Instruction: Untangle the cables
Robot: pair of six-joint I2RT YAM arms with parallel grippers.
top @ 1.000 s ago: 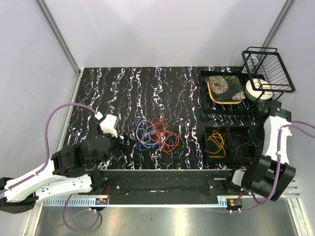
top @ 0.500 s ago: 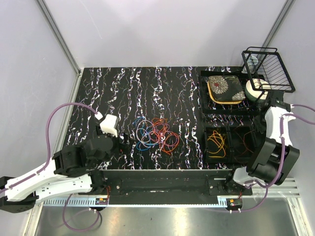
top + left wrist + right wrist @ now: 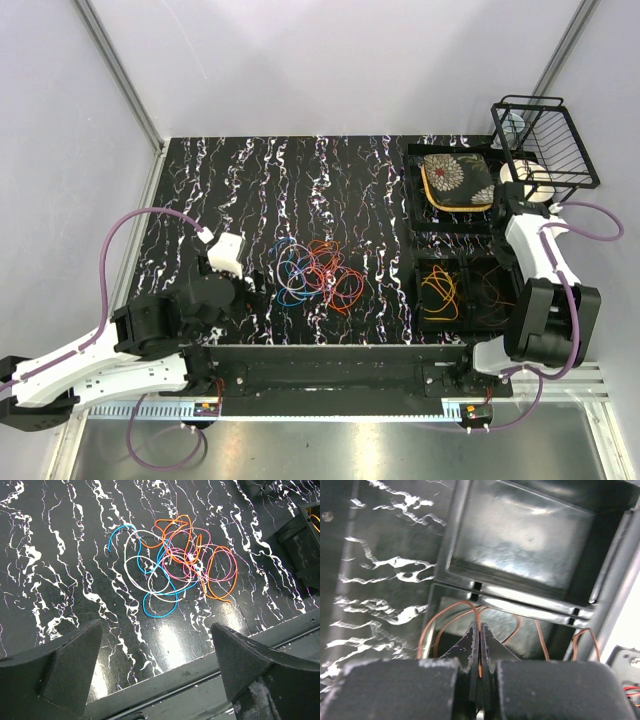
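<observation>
A tangle of orange, pink, blue and white cables (image 3: pixel 318 272) lies on the black marbled table; it also shows in the left wrist view (image 3: pixel 175 562). My left gripper (image 3: pixel 247 291) is open and empty, just left of and nearer than the tangle, with its jaws wide apart (image 3: pixel 155 630). My right gripper (image 3: pixel 503 268) is over the right-hand compartment of the black bin (image 3: pixel 470 262). In the right wrist view it (image 3: pixel 480 627) is shut on a thin brown cable (image 3: pixel 451 614) that loops down into that compartment.
A yellow-orange cable (image 3: pixel 440 288) lies in the bin's left compartment. Behind the bin stand a black tray with a floral pad (image 3: pixel 458 180), a white roll (image 3: pixel 525 182) and a black wire basket (image 3: pixel 545 140). A metal rail runs along the table's near edge.
My right arm has swung left and back, bringing its wrist from the bin's right side to above the right compartment. The left arm has barely moved.
</observation>
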